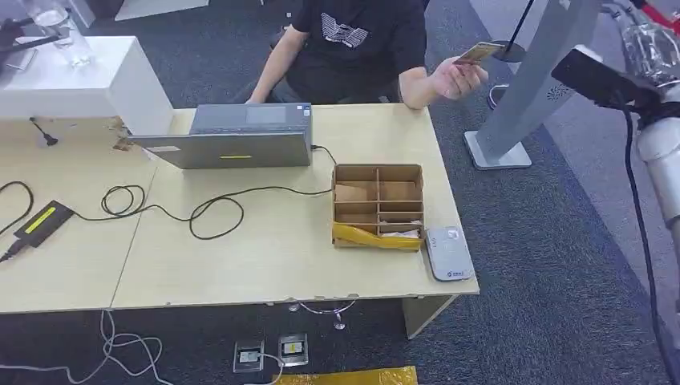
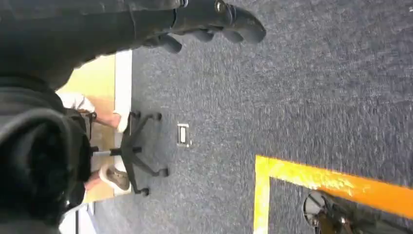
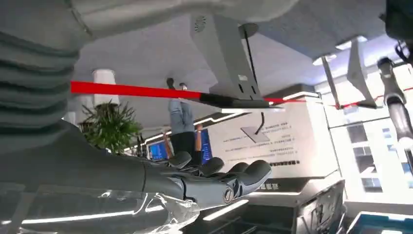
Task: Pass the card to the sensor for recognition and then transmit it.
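A seated person in a black shirt holds the tan card [image 1: 479, 53] in a raised hand [image 1: 459, 79] beyond the table's far right corner. The white-grey card sensor [image 1: 447, 253] lies flat at the table's front right, beside a cardboard divider box [image 1: 378, 207]. My right arm [image 1: 653, 144] is raised at the right edge, a short way from the card. In the right wrist view my right hand [image 3: 214, 183] has its fingers stretched out and holds nothing. My left hand [image 2: 214, 24] hangs over the carpet with loosely bent fingers and nothing in it.
A laptop [image 1: 232, 136] stands at the table's back with cables [image 1: 208, 210] and a power brick [image 1: 42, 220] to its left. A grey stand [image 1: 521, 88] rises from the carpet right of the table. An office chair [image 2: 139, 156] and yellow floor tape [image 2: 331, 183] lie below.
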Motion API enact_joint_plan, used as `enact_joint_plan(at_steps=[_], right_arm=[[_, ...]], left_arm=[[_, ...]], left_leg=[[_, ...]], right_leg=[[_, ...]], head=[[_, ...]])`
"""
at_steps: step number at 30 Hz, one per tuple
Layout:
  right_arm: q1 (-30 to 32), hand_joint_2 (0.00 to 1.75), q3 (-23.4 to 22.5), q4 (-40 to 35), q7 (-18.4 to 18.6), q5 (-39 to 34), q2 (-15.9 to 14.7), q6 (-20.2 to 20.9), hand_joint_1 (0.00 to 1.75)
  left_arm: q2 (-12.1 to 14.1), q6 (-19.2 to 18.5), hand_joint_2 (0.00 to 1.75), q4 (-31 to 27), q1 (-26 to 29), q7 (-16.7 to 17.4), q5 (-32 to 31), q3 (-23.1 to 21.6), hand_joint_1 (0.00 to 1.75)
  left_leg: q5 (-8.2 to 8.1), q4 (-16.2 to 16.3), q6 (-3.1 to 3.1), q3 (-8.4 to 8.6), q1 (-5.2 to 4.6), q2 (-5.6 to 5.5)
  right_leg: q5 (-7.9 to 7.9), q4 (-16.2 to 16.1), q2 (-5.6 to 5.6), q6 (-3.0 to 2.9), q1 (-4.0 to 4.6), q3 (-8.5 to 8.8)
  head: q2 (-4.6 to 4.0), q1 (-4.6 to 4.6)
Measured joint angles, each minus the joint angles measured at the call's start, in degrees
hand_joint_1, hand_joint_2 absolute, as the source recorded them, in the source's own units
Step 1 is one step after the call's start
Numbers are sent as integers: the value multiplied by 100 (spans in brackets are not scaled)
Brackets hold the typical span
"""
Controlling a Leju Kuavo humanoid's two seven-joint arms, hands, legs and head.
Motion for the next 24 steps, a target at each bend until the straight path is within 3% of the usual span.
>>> enact_joint_plan(at_steps=[7,18,19,24], right_arm=[[4,175,431,116,129,263,48,133,0],[233,175,495,118,263,457,-31,372,0],[259,175,495,109,280,464,-35,376,175],[399,175,492,-7,324,527,-79,391,175]], left_arm=[[13,-52,0,0,0,-37,-29,-74,0],[77,-175,0,0,5,-188,-112,-144,0],[79,-173,0,0,5,-210,-112,-164,0],[87,-186,0,0,6,-223,-68,-223,0]], left_leg=[[0,1,0,3,0,5],[-1,1,0,9,1,19],[-1,1,0,9,1,19],[-1,1,0,9,1,19]], right_leg=[[0,-2,5,0,0,-2],[0,-1,12,0,2,-3],[0,-1,12,0,2,-3],[0,-1,12,0,2,-2]], head=[[0,0],[0,2],[0,2],[0,2]])
